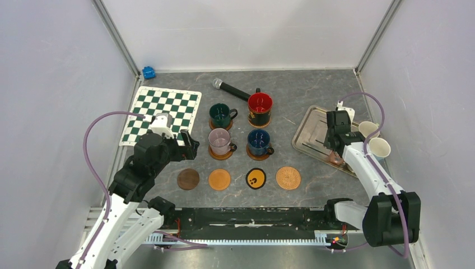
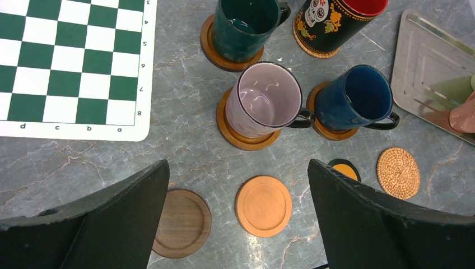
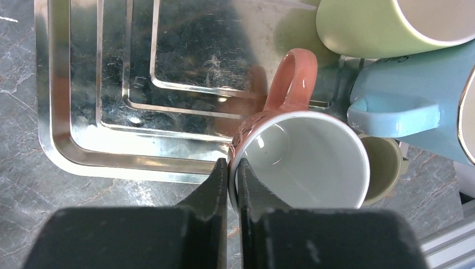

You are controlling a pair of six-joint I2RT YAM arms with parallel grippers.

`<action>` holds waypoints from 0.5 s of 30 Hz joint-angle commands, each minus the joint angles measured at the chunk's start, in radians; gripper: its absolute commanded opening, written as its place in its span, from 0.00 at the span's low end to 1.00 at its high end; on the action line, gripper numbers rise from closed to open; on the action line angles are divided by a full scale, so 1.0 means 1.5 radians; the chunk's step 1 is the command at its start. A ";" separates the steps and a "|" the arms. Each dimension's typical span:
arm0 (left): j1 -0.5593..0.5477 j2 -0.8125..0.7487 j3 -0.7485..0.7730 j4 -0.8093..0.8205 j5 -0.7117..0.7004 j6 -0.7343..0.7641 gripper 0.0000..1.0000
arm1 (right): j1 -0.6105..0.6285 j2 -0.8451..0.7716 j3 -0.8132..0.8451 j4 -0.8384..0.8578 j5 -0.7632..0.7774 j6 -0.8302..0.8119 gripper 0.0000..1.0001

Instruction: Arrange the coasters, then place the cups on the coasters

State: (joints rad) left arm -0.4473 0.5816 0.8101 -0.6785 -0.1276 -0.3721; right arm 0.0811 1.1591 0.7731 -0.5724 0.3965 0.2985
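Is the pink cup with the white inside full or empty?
Empty. The right wrist view looks straight into the pink cup: only its bare, shiny white inside shows, nothing in it.

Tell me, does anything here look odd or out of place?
Yes: a black microphone lies slantwise at the back beside the red-inside mug, and a green-and-white chequered mat sits left of the dark green mug; neither is a cup or coaster. Nothing looks spilled. The right tool pinches the rim of the pink mug.
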 commanded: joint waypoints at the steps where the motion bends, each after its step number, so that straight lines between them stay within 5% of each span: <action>1: -0.004 0.000 -0.005 0.017 0.000 0.036 1.00 | -0.003 -0.028 0.027 0.017 0.013 -0.039 0.00; 15: -0.004 0.003 0.001 0.013 -0.013 0.026 1.00 | 0.058 -0.057 0.222 -0.022 -0.074 -0.138 0.00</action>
State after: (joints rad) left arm -0.4477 0.5827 0.8089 -0.6785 -0.1314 -0.3721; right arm 0.1055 1.1133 0.9871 -0.6529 0.3424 0.1642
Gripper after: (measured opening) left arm 0.994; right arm 0.027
